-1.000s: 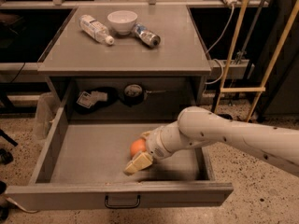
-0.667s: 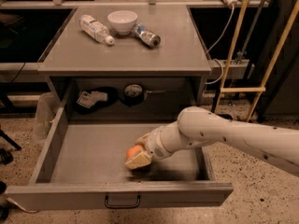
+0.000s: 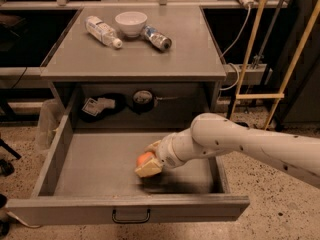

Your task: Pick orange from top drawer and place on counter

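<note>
1 white arm (image 3: pixel 240 144) comes in from the right edge of the frame, cut off there, and its gripper (image 3: pixel 148 160) is down inside the top drawer (image 3: pixel 95 159), a little left of centre in the lower half of the frame. The 2 cream fingers (image 3: pixel 148 170) are closed in on the orange (image 3: pixel 144 158), 1 above it and 1 below as seen from here, and they have hold of it. Only the fruit's left side shows; the rest is covered by the fingers and the wrist. A dark smear lies under it, so I cannot tell whether the orange touches the drawer floor or hangs just off it. The drawer stands pulled wide open, with its dark handle (image 3: pixel 131 216) at bottom centre. In the upper part of the frame, the counter (image 3: pixel 150 59) carries a white bowl (image 3: pixel 131 23). A clear bottle (image 3: pixel 102 31) lies just to its left, and a darker bottle (image 3: pixel 156 38), hard to make out, lies just to its right. In the shadowed recess behind the drawer sit a dark bundle (image 3: pixel 102 106) and a round dark object (image 3: pixel 142 98), neither clear enough to name.
</note>
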Action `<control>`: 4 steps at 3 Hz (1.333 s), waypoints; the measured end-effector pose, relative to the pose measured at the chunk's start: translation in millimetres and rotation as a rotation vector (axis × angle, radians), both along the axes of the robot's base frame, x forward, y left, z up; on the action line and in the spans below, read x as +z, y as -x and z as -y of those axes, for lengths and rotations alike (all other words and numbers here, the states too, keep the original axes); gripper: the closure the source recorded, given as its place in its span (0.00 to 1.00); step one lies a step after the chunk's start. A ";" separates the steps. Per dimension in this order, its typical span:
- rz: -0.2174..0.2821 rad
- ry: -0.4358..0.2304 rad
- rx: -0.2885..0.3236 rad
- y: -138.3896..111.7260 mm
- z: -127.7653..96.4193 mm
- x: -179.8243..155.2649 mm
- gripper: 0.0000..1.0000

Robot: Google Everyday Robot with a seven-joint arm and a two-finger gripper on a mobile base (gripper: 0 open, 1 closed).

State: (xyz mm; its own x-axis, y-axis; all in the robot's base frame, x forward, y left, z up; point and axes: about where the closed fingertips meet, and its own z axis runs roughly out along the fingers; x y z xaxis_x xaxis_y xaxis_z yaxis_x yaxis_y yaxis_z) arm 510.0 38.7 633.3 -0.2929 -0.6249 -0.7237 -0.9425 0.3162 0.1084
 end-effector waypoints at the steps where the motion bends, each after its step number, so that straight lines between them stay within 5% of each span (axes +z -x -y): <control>1: 0.107 -0.024 -0.053 -28.9 18.5 51.2 1.00; 2: 0.223 -0.032 -0.130 -71.0 46.7 128.5 1.00; 4: 0.337 -0.017 -0.339 -157.4 109.7 256.8 1.00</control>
